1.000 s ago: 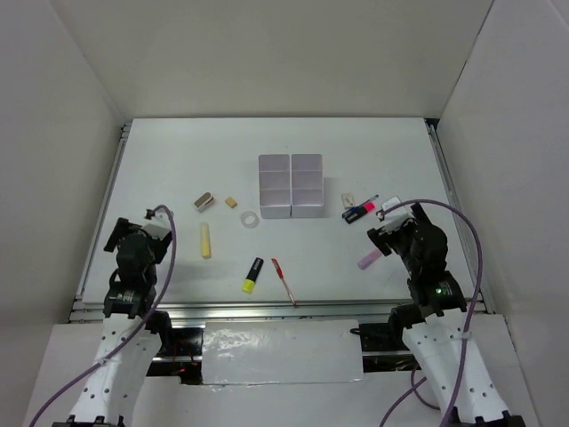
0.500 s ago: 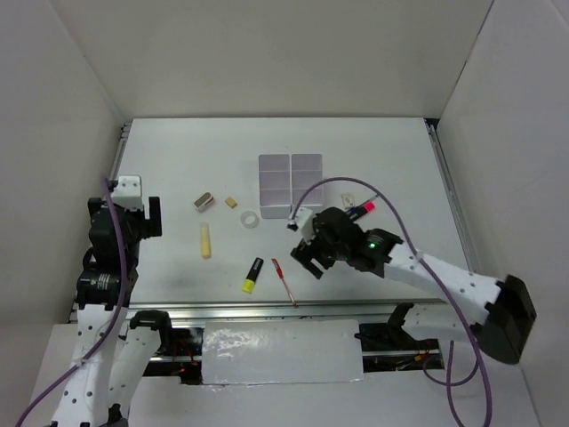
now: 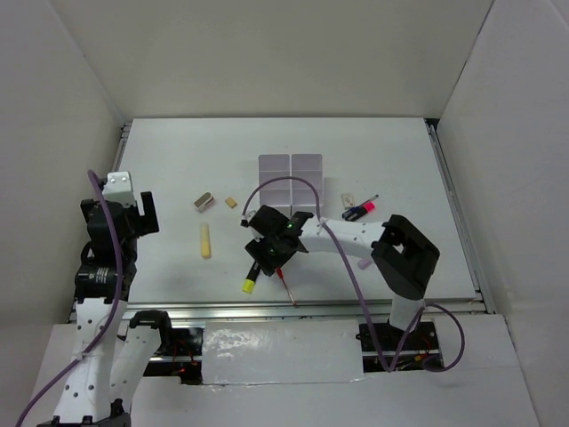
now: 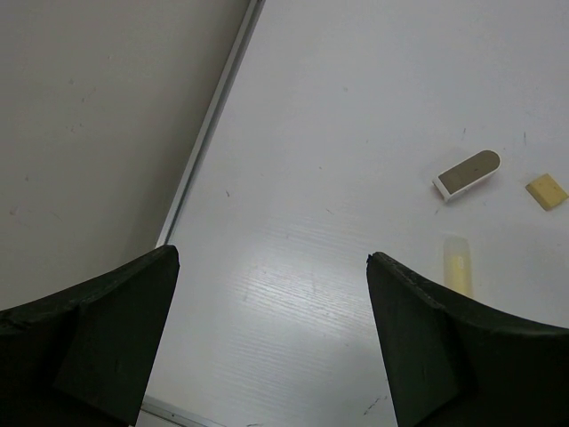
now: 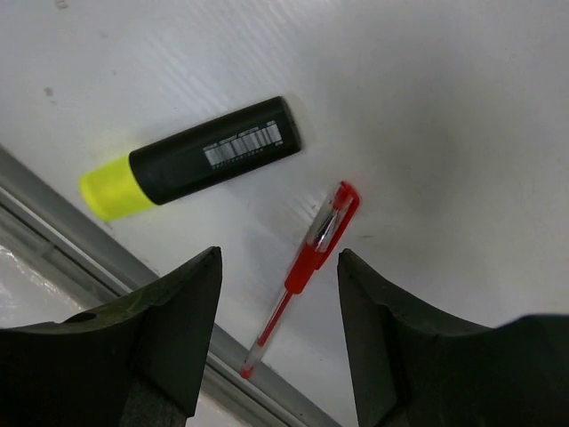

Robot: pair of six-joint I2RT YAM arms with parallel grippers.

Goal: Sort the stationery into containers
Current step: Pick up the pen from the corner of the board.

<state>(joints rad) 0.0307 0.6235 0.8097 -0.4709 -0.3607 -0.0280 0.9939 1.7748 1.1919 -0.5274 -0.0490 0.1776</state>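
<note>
My right gripper (image 3: 269,256) is open and hangs low over the table's near middle. In the right wrist view its jaws (image 5: 278,253) stand wide apart with the red pen (image 5: 316,245) lying between them, untouched. The yellow-black highlighter (image 5: 200,156) lies just beyond the pen; both also show in the top view, the highlighter (image 3: 251,283) and the pen (image 3: 288,290). My left gripper (image 4: 271,253) is open and empty, raised at the left side (image 3: 122,216). The white containers (image 3: 291,167) stand at mid-table, their near part hidden by my right arm.
A pale yellow stick (image 3: 205,240), a metal clip (image 3: 204,202) and a tan eraser (image 3: 231,202) lie left of centre; the left wrist view shows the clip (image 4: 467,173) and eraser (image 4: 545,191). A pink-black highlighter (image 3: 360,210) lies right of the containers. The table's metal front rail (image 5: 53,209) runs close in front of the pen.
My right arm has swung from the right side across to the near middle, over the pen and yellow highlighter. My left gripper has lifted and turned at the left edge.
</note>
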